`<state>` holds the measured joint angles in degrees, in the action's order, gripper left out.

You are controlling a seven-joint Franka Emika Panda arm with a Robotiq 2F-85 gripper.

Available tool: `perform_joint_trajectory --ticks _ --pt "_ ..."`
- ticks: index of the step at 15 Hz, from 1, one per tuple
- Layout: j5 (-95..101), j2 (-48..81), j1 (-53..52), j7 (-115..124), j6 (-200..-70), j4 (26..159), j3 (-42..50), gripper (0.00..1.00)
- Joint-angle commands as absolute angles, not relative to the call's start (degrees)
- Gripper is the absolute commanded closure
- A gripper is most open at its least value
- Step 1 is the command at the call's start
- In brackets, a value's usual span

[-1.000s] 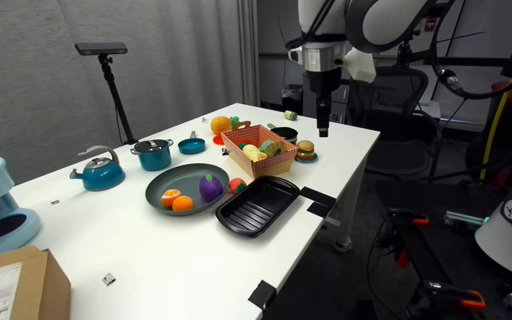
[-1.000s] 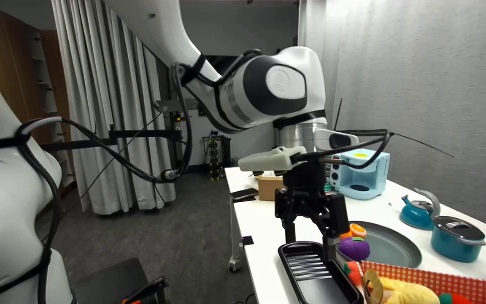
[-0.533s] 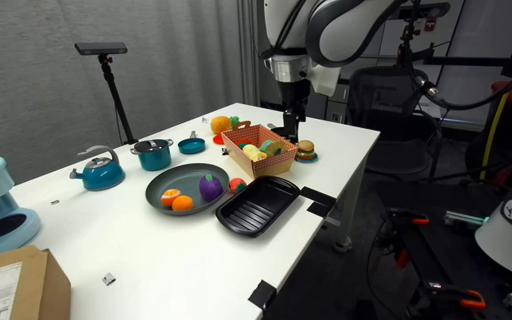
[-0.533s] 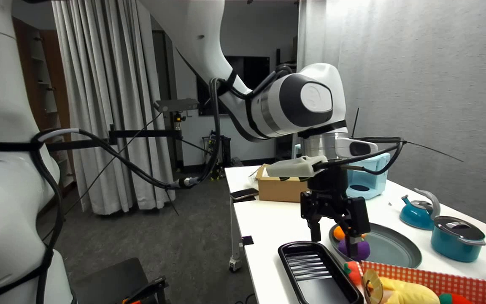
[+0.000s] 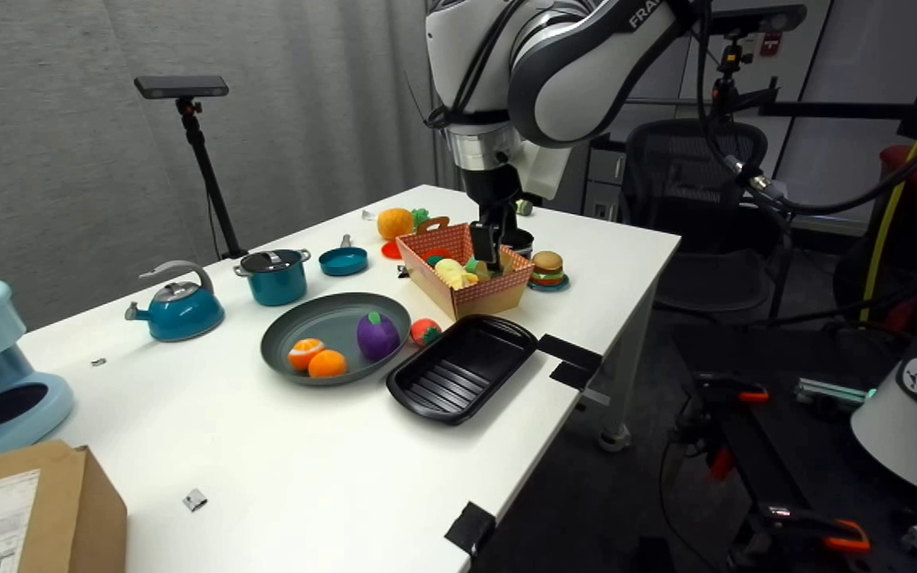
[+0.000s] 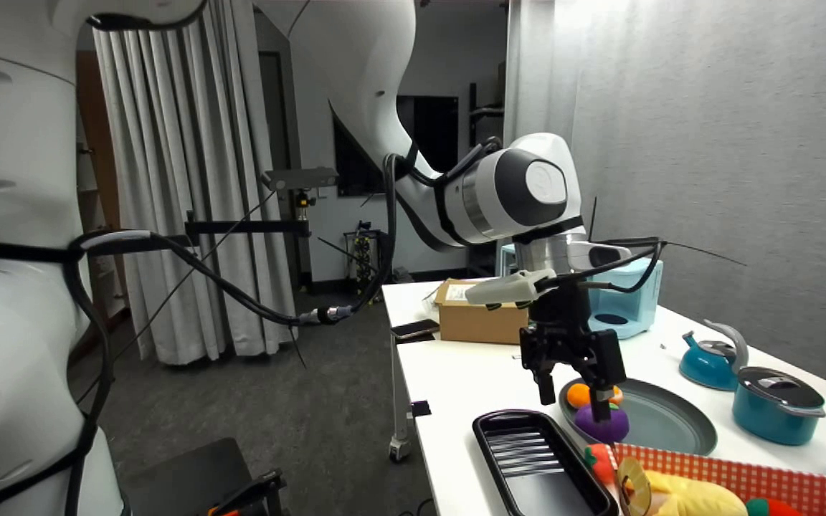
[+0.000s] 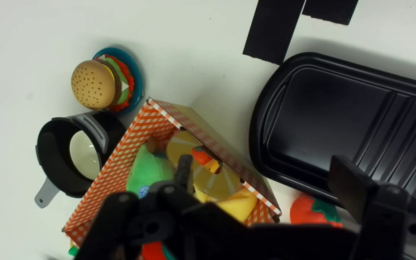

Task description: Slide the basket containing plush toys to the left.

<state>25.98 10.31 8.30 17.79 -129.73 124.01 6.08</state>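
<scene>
The basket (image 5: 490, 300) is a shallow orange-brown box with a red-checked lining, standing on the white table. Its checked wall shows in an exterior view (image 6: 736, 467), partly cut off, and in the wrist view (image 7: 103, 180). Plush toys lie inside: a yellow one (image 5: 452, 272), also in the wrist view (image 7: 238, 206), a green one (image 7: 148, 166), and red ones partly hidden. My gripper (image 6: 574, 403) is open and empty. In the wrist view the gripper (image 7: 262, 160) has one finger over the basket's near end and the other over the black tray side, with the basket's end wall between them.
A black ridged tray (image 5: 474, 362) and a red plush (image 5: 425, 332) lie close to the basket's end. A dark plate (image 5: 331, 314) holds orange and purple pieces. A toy burger (image 7: 94, 85) and black pot (image 7: 54, 155) stand beside the basket. A teal pot (image 5: 277, 282) stands further off.
My open gripper has moved over the basket's end, going left in an exterior view, and come lower than a second ago. The basket, toys and tray have not moved.
</scene>
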Motion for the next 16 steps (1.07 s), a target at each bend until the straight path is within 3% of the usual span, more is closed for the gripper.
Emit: perform_joint_trajectory --ticks 1,3,4,16 --pt "27.20 15.34 6.42 20.51 -129.58 118.12 8.08 0.09" --pt "26.79 17.22 6.43 20.14 -129.75 115.88 8.78 0.08" --pt "26.08 17.90 6.49 19.25 -129.36 114.93 8.96 0.02" --pt "25.71 18.66 5.57 20.54 -129.57 115.50 9.99 0.00"
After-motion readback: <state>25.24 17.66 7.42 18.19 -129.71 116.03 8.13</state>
